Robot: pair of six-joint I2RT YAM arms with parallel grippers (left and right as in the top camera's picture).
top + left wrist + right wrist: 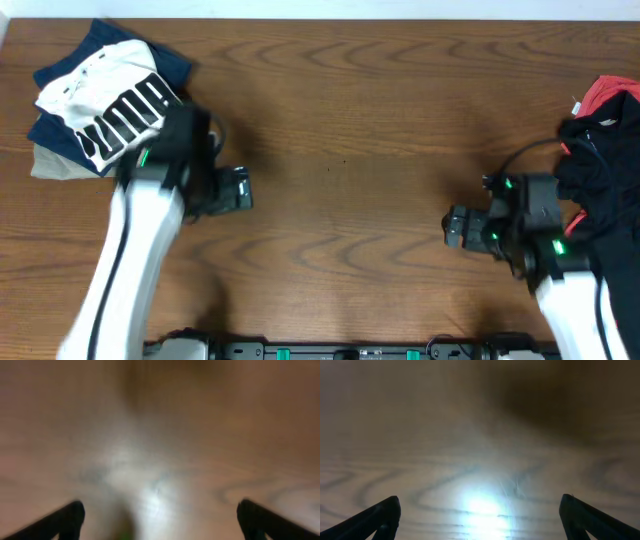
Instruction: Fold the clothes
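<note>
**Overhead view**
- Tabletop (350,110): one, brown wood grain, bare across the middle.
- Pile, upper left of the frame, three garments:
  - One white T-shirt (95,95) with black block lettering, folded and lying on top.
  - One navy garment (165,58) under it, showing at the top and right.
  - One beige garment (48,165) lowest, showing at the pile's lower left.
- Heap, right edge of the frame: black clothing (610,165), number of pieces not tellable. One red garment (612,93) shows at its top.
- Arms: two, white.
  - The left arm rises from the lower left, and its dark wrist overlaps the pile's lower right corner. The left tool (238,190) points toward mid-frame, clear of the T-shirt.
  - The right tool (455,228) sits at lower right, just beside the black heap and pointing left.

**Left wrist view**
- Fingers (67,520): two, dark, in the lower corners. They are spread wide and released, with only blurred tabletop between them.

**Right wrist view**
- Fingers (382,517): two, dark, in the lower corners. They are spread wide and released over wood grain with a bright glare patch.
</note>
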